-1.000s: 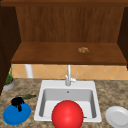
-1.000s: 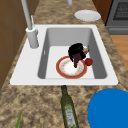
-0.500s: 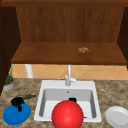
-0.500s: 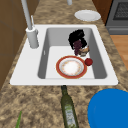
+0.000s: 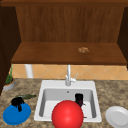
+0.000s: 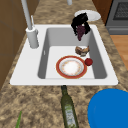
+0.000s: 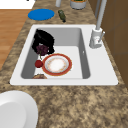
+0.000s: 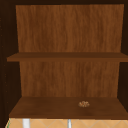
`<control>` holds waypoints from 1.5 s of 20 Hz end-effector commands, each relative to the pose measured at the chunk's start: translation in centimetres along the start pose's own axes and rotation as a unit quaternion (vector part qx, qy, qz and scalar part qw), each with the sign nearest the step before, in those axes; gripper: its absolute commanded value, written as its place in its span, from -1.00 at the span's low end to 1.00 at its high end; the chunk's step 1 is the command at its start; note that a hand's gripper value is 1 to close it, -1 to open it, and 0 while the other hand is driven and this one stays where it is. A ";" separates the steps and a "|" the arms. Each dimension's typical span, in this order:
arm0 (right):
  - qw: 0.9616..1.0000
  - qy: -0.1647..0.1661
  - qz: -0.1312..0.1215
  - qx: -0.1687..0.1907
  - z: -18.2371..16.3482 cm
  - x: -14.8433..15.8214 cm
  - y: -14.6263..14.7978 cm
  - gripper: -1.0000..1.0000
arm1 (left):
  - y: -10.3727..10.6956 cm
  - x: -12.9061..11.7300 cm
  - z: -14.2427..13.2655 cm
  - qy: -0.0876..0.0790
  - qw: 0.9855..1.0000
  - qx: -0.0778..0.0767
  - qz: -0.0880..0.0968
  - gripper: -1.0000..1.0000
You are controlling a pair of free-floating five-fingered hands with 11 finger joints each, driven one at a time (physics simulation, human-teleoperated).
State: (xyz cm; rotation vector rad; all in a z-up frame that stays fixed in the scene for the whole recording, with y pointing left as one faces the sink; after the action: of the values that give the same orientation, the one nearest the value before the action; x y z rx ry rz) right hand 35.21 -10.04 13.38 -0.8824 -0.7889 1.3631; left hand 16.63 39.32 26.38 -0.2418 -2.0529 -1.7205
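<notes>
My right hand (image 5: 79, 98) hovers over the right part of the sink (image 5: 50, 86), shut on a dark purple bunch of grapes (image 6: 80, 32) that hangs beneath it. The same hand (image 6: 79, 22) is above the basin's far end in the left side view, and it (image 7: 44, 39) is at the basin's left wall in the right side view, with the grapes (image 7: 42, 49) under it. A red-rimmed plate (image 6: 71, 67) lies on the sink floor. Beside it are a small red fruit (image 6: 88, 61) and a brown piece of food (image 6: 82, 50). My left hand (image 5: 17, 102) floats over the blue plate (image 5: 17, 115), its fingers relaxed.
The faucet (image 5: 68, 76) stands behind the basin. A green bottle (image 6: 68, 110) lies on the counter left of the sink, and a white plate (image 5: 117, 116) lies to its right. A potted plant (image 5: 9, 83) sits far left. The cabinet shelf (image 8: 50, 110) holds a small brown item (image 8: 84, 103).
My right hand has risen from just above the red-rimmed plate and moved toward the sink's right side, carrying the grapes. The left hand has not moved.
</notes>
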 end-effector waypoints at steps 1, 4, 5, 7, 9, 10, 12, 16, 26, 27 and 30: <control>1.000 -0.004 -0.007 -0.003 1.8 -2.7 -1.8 1.00 | 0.0 0.0 0.0 0.000 1.000 0.000 0.000 0.00; 1.000 -0.005 -0.008 0.000 3.1 -4.7 -2.6 1.00 | 0.0 0.0 0.0 0.000 1.000 0.000 0.000 0.00; 1.000 -0.005 -0.009 0.000 3.5 -5.3 -2.8 1.00 | 0.0 0.0 0.0 0.000 1.000 0.000 0.000 0.00; 1.000 -0.004 -0.007 -0.001 4.3 -6.7 -3.3 1.00 | 0.0 0.0 0.0 0.000 1.000 0.000 0.000 0.00; 1.000 -0.006 -0.008 -0.001 5.2 -8.0 -3.5 1.00 | 0.0 0.0 0.0 0.000 1.000 0.000 0.000 0.00; 1.000 -0.005 -0.009 -0.001 5.7 -8.8 -3.7 1.00 | 0.0 0.0 0.0 0.000 1.000 0.000 0.000 0.00; 1.000 -0.007 -0.010 -0.004 6.5 -10.2 -4.1 1.00 | 0.0 0.0 0.0 0.000 1.000 0.000 0.000 0.00; 1.000 -0.010 -0.013 -0.005 8.3 -12.9 -4.6 1.00 | 0.0 0.0 0.0 0.000 1.000 0.000 0.000 0.00; 1.000 -0.014 -0.021 -0.002 12.2 -19.9 -5.3 1.00 | 0.0 0.0 0.0 0.000 1.000 0.000 0.000 0.00; 1.000 -0.015 -0.022 -0.002 12.6 -20.6 -5.3 1.00 | 0.0 0.0 0.0 0.000 1.000 0.000 0.000 0.00; 1.000 -0.016 -0.025 -0.001 13.8 -22.7 -5.4 1.00 | 0.0 0.0 0.0 0.000 1.000 0.000 0.000 0.00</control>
State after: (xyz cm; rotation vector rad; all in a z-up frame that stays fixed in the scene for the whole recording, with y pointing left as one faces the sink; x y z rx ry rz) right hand 25.24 -29.88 24.57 -0.8606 -0.8128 1.3465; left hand 16.63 39.32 26.38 -0.2418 -2.0529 -1.7205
